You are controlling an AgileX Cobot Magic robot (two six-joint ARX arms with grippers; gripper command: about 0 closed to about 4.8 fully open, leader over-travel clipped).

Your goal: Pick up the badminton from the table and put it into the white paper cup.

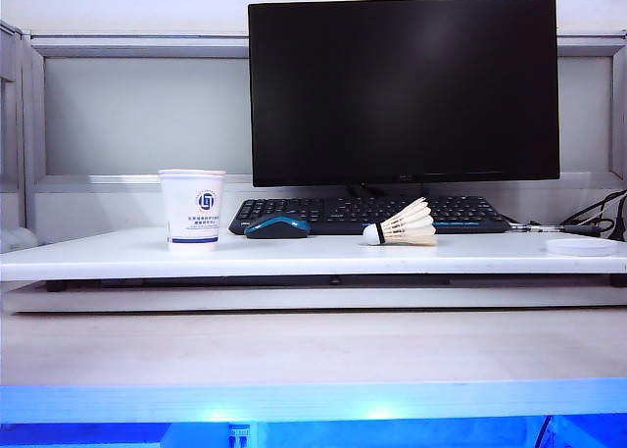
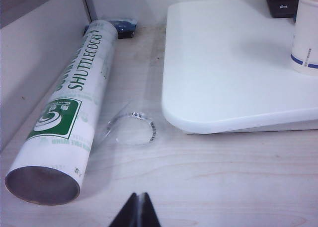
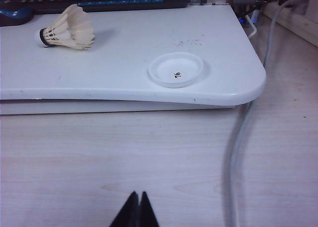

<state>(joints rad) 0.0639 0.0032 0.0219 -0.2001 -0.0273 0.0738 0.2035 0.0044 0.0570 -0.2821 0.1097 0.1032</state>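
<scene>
- Nearest of all, the right gripper (image 3: 137, 207) is seen low over the bare wooden bench, its jaws pressed together with nothing between them; it is kept back from the near edge of the table (image 3: 124, 95).
- The left gripper (image 2: 137, 209) is likewise seen with its jaws pinched together and empty, over the wooden bench left of the table, near the open end of a cardboard tube (image 2: 67, 117) and a clear plastic lid (image 2: 133, 129).
- Neither gripper is shown in the exterior view.
- Farther on, the badminton (image 1: 404, 224) is found lying on its side on the table, right of centre, just in front of the keyboard (image 1: 367, 213).
- Its long axis is laid roughly left to right: cork tip to the left, feather skirt fanned to the right.
- From the right gripper it lies farther off and to the left; the right arm is judged the nearer one, so the pick is best taken by it.
- A shallow white dish (image 3: 176, 69) is passed on the table's near right part, between that gripper and the far edge.
- The white paper cup (image 1: 192, 207) is stood upright on the left of the table, well apart from the badminton, with a blue mouse (image 1: 277, 226) between them.
- Counted: one badminton, one cup, one tube, one dish, one mouse, one keyboard, one monitor (image 1: 402, 90), two grippers.
</scene>
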